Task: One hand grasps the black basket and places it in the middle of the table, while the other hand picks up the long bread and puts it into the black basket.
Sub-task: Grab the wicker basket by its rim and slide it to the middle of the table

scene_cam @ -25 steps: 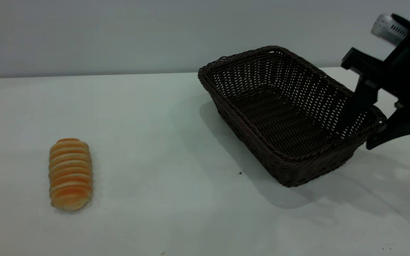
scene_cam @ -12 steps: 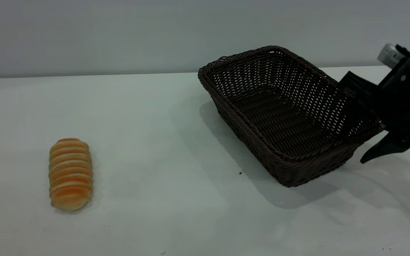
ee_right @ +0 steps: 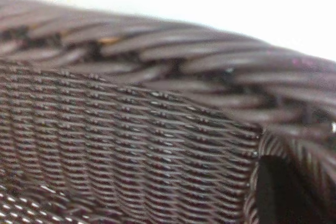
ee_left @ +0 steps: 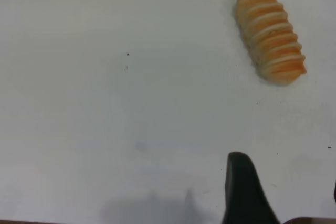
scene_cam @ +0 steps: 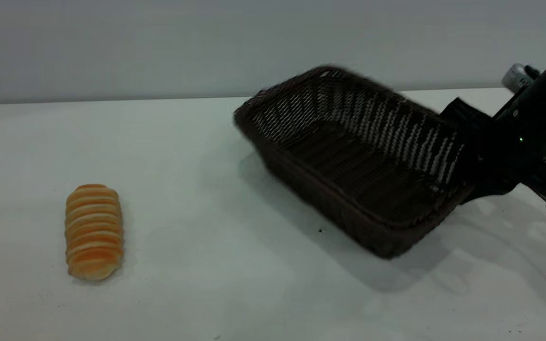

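- The surface [scene_cam: 206, 142] carries everything; its middle, where the basket belongs, lies between the two things.
- The black basket [scene_cam: 349, 161] sits toward 3 o'clock in the exterior view, about level. Your right pincer [scene_cam: 467, 161] is clamped on the rim at the basket's 3 o'clock end; the right wrist view shows the braided rim pressed close against the lens.
- The risk, as I judge it: a big basket held by one edge can swing, or a corner can drag and twist the rim out of your grip. Move it slowly and keep it level.
- The long bread [scene_cam: 94, 232] lies flat at 8 o'clock, well apart from the basket and untouched.
- Your left pincer [ee_left: 244, 192] hangs above the surface near the bread, holding nothing; only one finger shows, so I cannot tell its gap.
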Available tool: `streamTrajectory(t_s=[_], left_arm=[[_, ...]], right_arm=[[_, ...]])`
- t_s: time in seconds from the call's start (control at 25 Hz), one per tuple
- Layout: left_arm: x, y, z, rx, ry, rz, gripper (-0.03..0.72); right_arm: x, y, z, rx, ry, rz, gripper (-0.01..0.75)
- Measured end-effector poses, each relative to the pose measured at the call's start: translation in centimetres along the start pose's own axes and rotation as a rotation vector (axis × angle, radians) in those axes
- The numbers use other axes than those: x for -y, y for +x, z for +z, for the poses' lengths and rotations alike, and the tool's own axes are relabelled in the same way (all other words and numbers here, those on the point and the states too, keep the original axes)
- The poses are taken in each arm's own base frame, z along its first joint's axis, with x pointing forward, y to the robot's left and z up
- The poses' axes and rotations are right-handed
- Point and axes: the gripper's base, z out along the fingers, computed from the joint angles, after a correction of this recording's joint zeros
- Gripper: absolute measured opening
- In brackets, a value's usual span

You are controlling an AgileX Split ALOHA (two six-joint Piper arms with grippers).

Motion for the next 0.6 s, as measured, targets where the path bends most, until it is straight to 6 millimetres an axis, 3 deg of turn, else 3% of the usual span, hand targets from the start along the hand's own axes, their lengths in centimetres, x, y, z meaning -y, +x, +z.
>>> streamTrajectory(t_s=[0.24, 0.44, 0.6], left_arm=[[0.0, 0.1, 0.0, -0.006, -0.001, 0.0, 0.447], [-0.1, 0.3, 0.0, -0.036, -0.006, 0.0, 0.447], [-0.1, 0.4, 0.0, -0.044, -0.007, -0.001, 0.447]], right_arm=[[-1.4, -0.1, -1.8, -0.029, -0.029, -0.214, 0.099], [-4.9, -0.6, -3.8, -0.141, -0.063, -0.445, 0.099], [-7.0, 0.0, -3.4, -0.228, -0.07, -0.588, 0.099]])
